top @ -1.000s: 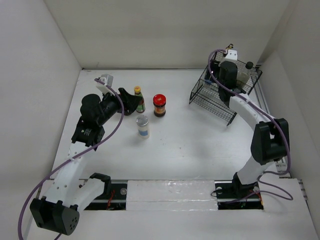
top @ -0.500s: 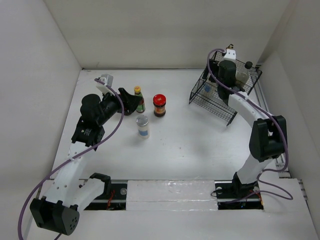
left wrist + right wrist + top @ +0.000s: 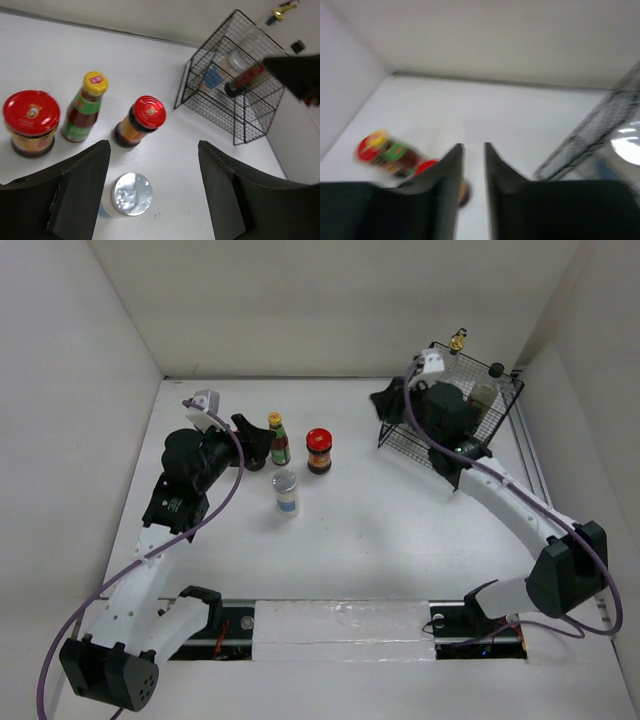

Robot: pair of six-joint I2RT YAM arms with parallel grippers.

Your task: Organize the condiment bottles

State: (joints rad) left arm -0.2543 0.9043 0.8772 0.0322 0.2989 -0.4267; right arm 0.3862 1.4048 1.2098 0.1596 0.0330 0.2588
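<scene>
Seven condiment bottles (image 3: 82, 107), one basket (image 3: 220, 105)

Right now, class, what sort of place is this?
Likely a robot test cell: white walls box in a table, two arms bolted at its near edge, condiment bottles and a wire basket laid out.

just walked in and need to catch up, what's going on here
A two-armed robot seems to be loading a wire basket: a dark bottle and others are already in it. On the table stand a red-lidded jar, a second jar, a yellow-capped bottle and a shaker. The left gripper hovers open by them, holding nothing. The right gripper, nearly shut and empty, is beside the basket.
</scene>
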